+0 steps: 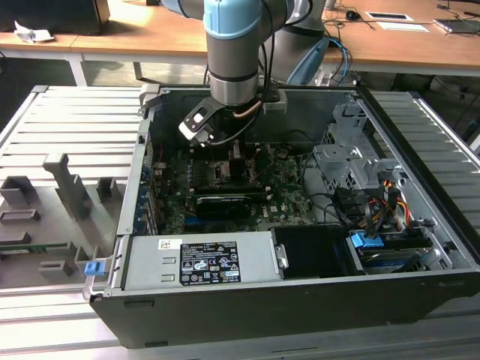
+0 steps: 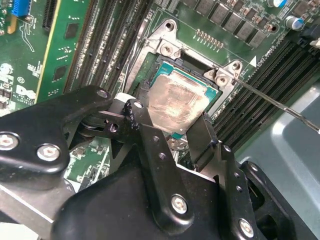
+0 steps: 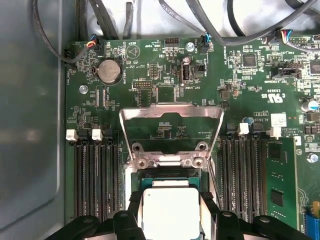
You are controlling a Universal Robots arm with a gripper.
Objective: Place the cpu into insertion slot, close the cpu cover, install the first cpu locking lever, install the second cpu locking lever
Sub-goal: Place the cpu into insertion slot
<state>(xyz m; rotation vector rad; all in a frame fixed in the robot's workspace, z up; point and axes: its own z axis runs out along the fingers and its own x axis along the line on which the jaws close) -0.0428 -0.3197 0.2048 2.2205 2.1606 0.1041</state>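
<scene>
Wide apart, jaws empty over the cpu (image 2: 175,102) (cpu cover (image 3: 172,111) open).

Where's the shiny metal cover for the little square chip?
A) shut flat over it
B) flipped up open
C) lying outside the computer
B: in the first wrist view the cpu cover stands swung up on its hinge, and the cpu shows uncovered.

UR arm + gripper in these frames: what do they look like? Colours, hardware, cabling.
The arm is grey and cylindrical with a light-blue joint band. A black cable runs down its side, and a white-and-black block sits at the wrist. The gripper is matte black, built of flat linkage plates held by silver hex-socket screws.
</scene>
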